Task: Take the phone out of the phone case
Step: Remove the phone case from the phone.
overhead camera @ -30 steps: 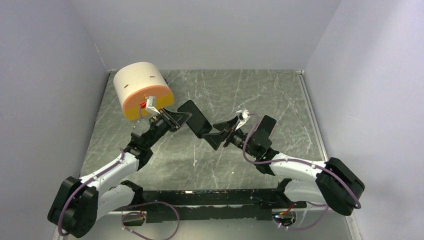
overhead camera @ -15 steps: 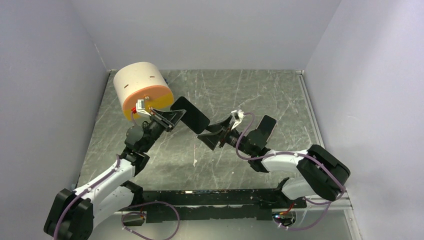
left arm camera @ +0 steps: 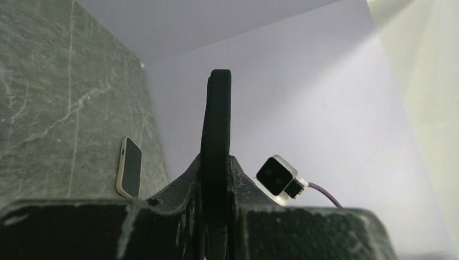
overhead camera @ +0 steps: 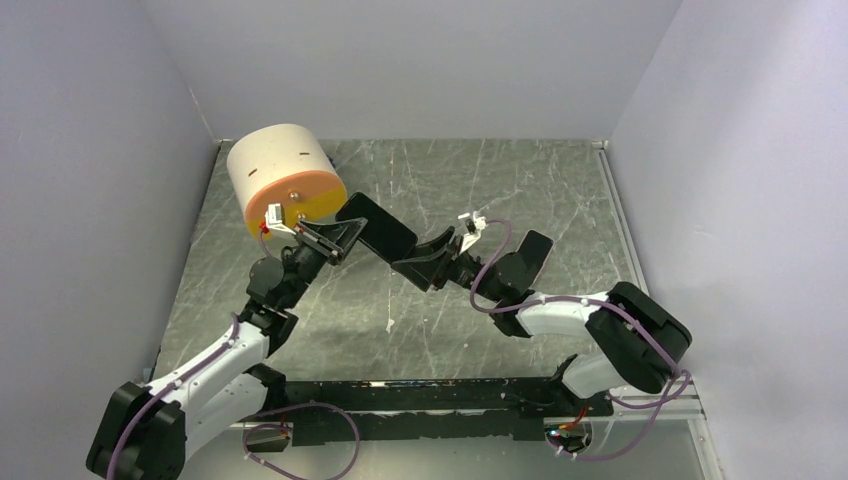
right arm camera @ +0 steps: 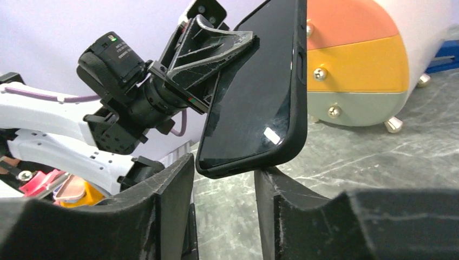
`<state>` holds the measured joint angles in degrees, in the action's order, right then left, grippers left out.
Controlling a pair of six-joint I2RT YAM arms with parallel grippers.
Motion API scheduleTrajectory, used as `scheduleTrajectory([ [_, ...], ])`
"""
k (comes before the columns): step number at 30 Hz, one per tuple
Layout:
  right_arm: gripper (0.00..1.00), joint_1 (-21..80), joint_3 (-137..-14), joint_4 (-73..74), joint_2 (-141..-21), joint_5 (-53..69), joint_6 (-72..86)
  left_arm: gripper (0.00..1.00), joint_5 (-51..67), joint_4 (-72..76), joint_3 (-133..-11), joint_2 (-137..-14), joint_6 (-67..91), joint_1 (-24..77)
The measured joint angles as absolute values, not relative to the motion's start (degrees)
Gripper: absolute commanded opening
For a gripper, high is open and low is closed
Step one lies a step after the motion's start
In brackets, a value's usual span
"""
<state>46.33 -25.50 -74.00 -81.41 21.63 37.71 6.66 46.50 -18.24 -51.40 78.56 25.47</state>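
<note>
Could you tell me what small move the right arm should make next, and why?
Probably close the right gripper on the cased phone: its open fingers straddle the free end, while the left gripper clamps the other, so a second grip looks needed.

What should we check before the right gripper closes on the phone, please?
1. The left gripper is shut on the cased phone: ok.
2. The right gripper is open: ok.
3. The cased phone's lower end sits between the right gripper's fingers: ok, in the right wrist view.
4. Those fingers touch the cased phone: cannot tell.
5. Phone out of its case: not ok, the screen sits inside the black rim.
6. The second phone lies flat on the table, apart from the held one: ok.
</note>
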Motion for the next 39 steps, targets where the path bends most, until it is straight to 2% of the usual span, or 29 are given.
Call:
scheduleTrajectory([
  [9, 0.13, 46.3, -26.0, -74.7, -81.6, 26.0, 36.6, 0.03, 8.4, 46.6, -18.2, -51.3, 81.6, 24.5],
  [12, 0.0, 46.1, -26.0, -74.6, -81.8, 27.4, 34.3, 0.02, 11.0, 46.9, -18.6, -52.9, 82.7, 23.2],
  [20, 0.0, 45.8, -26.0, -72.1, -81.8, 29.5, 26.5, 0.03, 17.8, 47.3, -20.6, -57.3, 83.7, 20.7],
  [27, 0.0, 46.1, -26.6, -64.2, -79.7, 31.0, 17.5, 0.03, 26.9, 45.6, -23.0, -59.7, 82.3, 17.5],
  [29, 0.18, 45.6, -26.8, -62.3, -79.2, 31.3, 16.2, 0.03, 30.1, 44.7, -23.8, -59.8, 81.5, 16.2],
  [30, 0.33, 45.3, -27.0, -61.3, -79.0, 31.8, 16.1, 0.03, 31.4, 44.3, -24.2, -59.8, 80.8, 15.6],
  [32, 0.49, 44.4, -27.1, -59.1, -78.1, 32.9, 15.7, 0.02, 34.4, 42.7, -25.7, -59.8, 78.9, 14.3],
  [35, 0.61, 43.5, -27.0, -55.2, -75.6, 34.7, 15.1, 0.02, 37.9, 39.8, -27.7, -59.5, 75.5, 12.4],
  [39, 0.67, 42.9, -27.1, -50.8, -72.2, 37.4, 14.5, 0.03, 42.0, 33.9, -30.7, -59.0, 69.8, 10.7],
])
